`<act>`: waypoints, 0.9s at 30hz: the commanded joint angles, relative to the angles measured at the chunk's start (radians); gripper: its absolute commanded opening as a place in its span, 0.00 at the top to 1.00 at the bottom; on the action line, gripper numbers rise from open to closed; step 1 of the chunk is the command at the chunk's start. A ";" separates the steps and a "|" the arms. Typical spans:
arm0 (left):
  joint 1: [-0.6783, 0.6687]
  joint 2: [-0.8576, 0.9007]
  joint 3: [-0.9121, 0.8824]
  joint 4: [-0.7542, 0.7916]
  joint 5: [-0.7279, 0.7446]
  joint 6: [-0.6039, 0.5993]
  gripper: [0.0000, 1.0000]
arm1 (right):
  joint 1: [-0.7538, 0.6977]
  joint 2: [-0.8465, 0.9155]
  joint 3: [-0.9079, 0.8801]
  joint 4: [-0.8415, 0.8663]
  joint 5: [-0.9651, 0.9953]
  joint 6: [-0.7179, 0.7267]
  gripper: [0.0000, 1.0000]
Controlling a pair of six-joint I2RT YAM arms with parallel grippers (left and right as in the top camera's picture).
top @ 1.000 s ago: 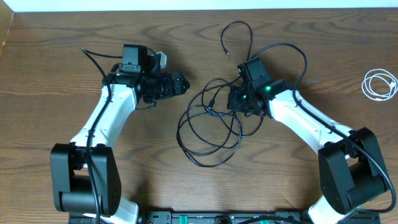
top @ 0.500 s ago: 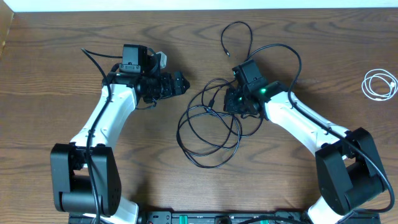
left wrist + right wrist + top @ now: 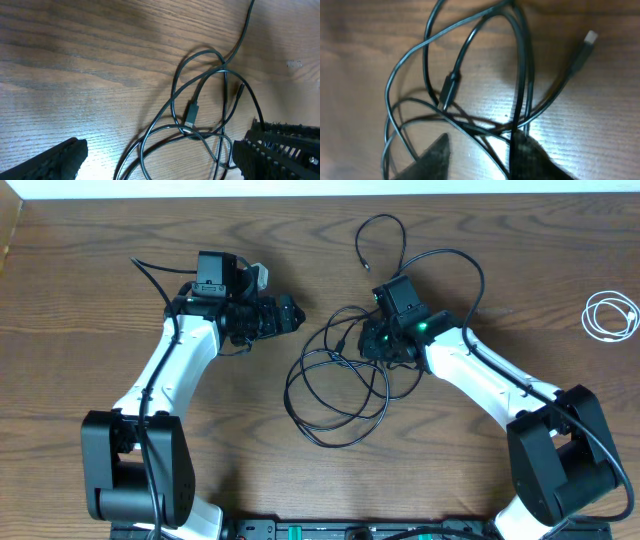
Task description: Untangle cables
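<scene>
Currently R gripper (image 3: pixel 480 142) sits parted over tangled blk cables (image 3: pixel 522 60).

Thin black cords (image 3: pixel 335 360) lie tangled in overlapping loops at the centre, one plug-tipped strand curling toward 12 o'clock. A white cord (image 3: pixel 612 315) sits coiled, well apart, at 3 o'clock.

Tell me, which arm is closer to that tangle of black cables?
Right. The right gripper sits directly over the right-hand loops of the black cables; the left gripper hangs off to their left, not touching.
</scene>
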 commanded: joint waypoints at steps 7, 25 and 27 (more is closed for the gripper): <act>0.002 -0.014 -0.003 0.002 -0.014 0.016 0.02 | 0.009 0.013 -0.003 0.000 0.028 -0.008 0.12; 0.002 -0.014 -0.003 0.003 -0.032 0.016 0.02 | 0.010 0.013 -0.004 -0.074 0.188 -0.003 0.01; 0.002 -0.014 -0.003 0.002 -0.051 0.016 0.02 | 0.019 0.013 -0.004 -0.056 0.135 -0.003 0.01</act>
